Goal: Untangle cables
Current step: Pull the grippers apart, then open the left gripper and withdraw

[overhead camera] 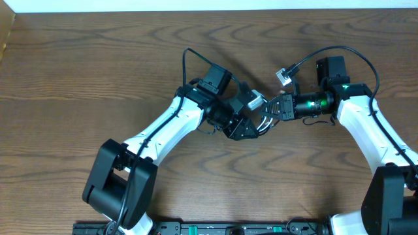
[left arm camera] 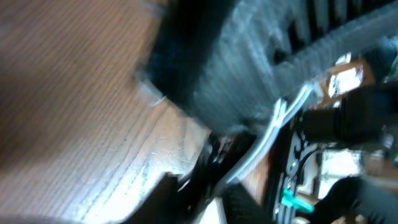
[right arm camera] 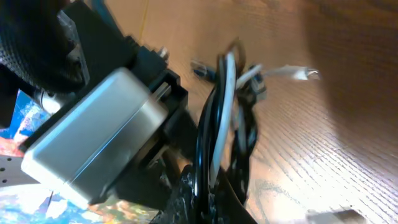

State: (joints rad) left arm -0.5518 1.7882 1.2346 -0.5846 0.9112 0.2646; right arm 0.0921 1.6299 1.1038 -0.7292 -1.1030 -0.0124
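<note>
**Here: two grippers meet at one bunch of cables**

Plainly, the right gripper [right arm camera: 208,202] is clamped on the cables [right arm camera: 217,124]. In its wrist view, black and white strands rise together out of the dark fingers at the bottom of the picture and run straight ahead of the jaws. The white cable [right arm camera: 229,93] lies in the middle of the bunch, with loops of the black cable [right arm camera: 202,137] close on either side of it. Just past the bunch, ahead of the jaws, a white plug [right arm camera: 298,73] sticks out to one side over the table [right arm camera: 348,149]. A smaller bluish plug end [right arm camera: 199,65] shows on the other side.

The left gripper [overhead camera: 256,124] meets the right one nearly tip to tip, with the bunch between them. Its wrist view is blurred. One broad black finger [left arm camera: 242,68] fills the upper part, the white strand runs slantwise just beneath it, and a black strand lies alongside. Whether these jaws press on the cords or only stand beside them, I cannot tell.

Further out, the silver housing [right arm camera: 99,143] on the left wrist stands close beside the bunch. From overhead, the two white arms spread away from the meeting point, well apart at their bases.
</note>
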